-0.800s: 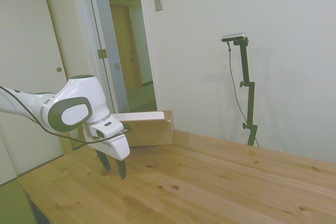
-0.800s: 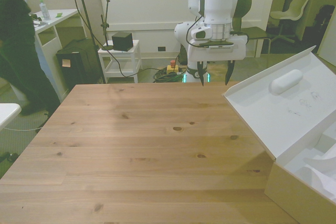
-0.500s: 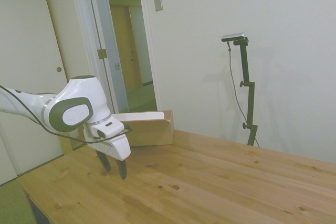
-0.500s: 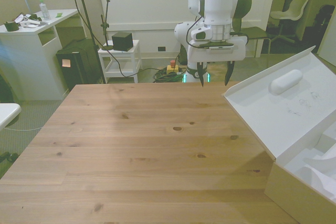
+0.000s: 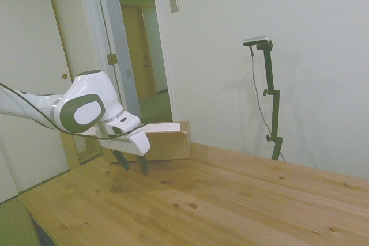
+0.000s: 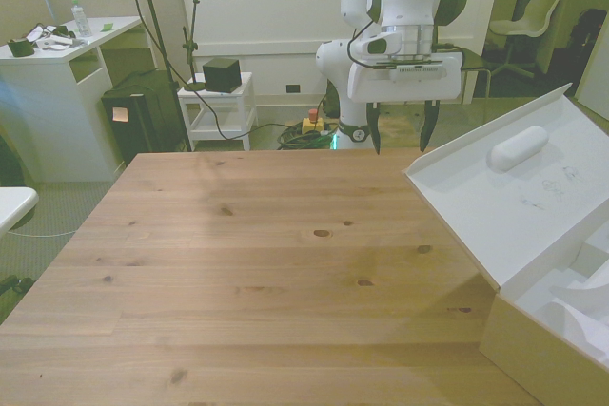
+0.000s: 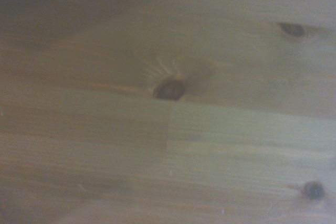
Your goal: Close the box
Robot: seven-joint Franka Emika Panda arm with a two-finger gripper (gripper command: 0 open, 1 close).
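- Box [image 6: 533, 339]: sits at the near corner of the table [image 6: 257, 263], on the front view's right. It is open, with white packing visible inside.
- Lid [image 6: 514, 187]: stands raised and leaning outward toward the table's middle, white inner face up, with an oval bump at the hand-hole [image 6: 518, 148].
- Table surface: the wrist view shows only bare knotted wood beneath the claw.
- Gripper [image 6: 401, 130]: hovers above the far edge of the table, close to the lid's free edge. Its fingers point down, spread apart and hold nothing.
- Step in hand, by judgement: the approach. No contact with the box is made and closing has not begun.
- Next move, by judgement: carry the claw nearer, get under or behind the lid's free edge, then push it up and over the body.
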